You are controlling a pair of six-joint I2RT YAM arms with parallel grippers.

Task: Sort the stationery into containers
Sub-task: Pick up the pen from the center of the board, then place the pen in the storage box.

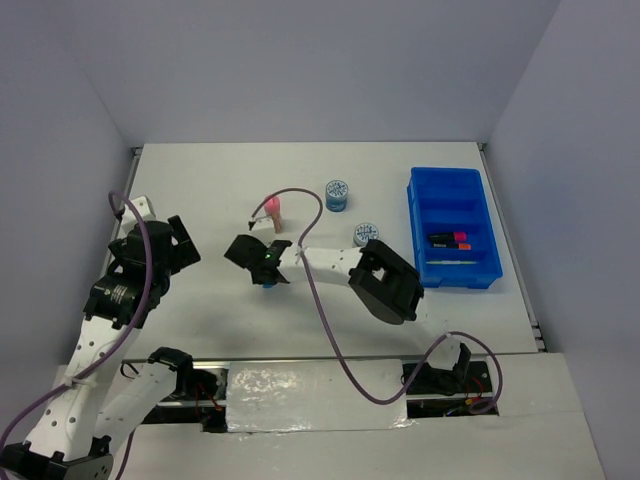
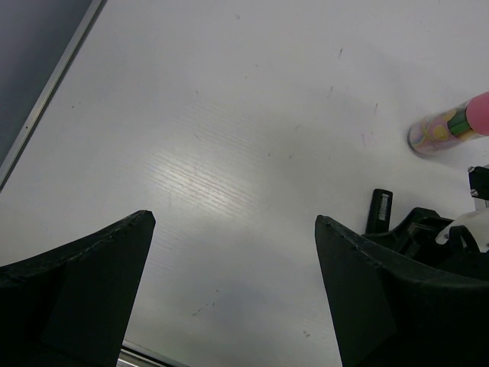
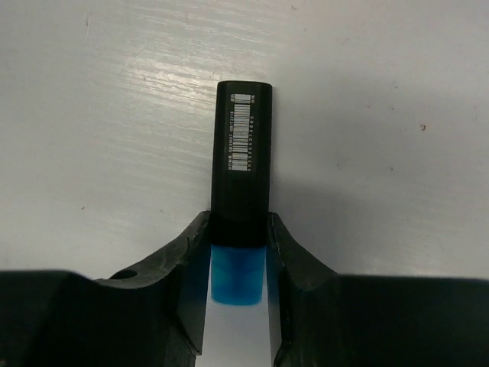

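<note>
Two end effectors work over a white table (image 1: 200, 180). The right end effector (image 3: 238, 225) is clenched on a black plastic highlighter with a blue cap (image 3: 242, 145). It pinches the highlighter just where the cap meets the barrel. The barrel juts out ahead with its barcode label facing up. I cannot tell whether it rests on the table or hangs just above it. It sits left of the table's middle, well apart from the bright blue rectangular plastic tray with compartments (image 1: 413, 230) on the right.

The tray holds pink- and orange-capped highlighters (image 1: 448, 240) and a thin pale pen (image 1: 450, 262). Two round blue-white patterned rolls (image 1: 337, 193) and a pink-topped tube (image 1: 272, 212) stand on the table.

The left end effector (image 2: 233, 222) is released, its fingers wide apart over bare table, grasping nothing.

The highlighter looks light, stiff and smooth. Held this near one end, it may swivel or slide. A grip at mid-barrel would likely be steadier, and it would avoid tugging the cap loose.
</note>
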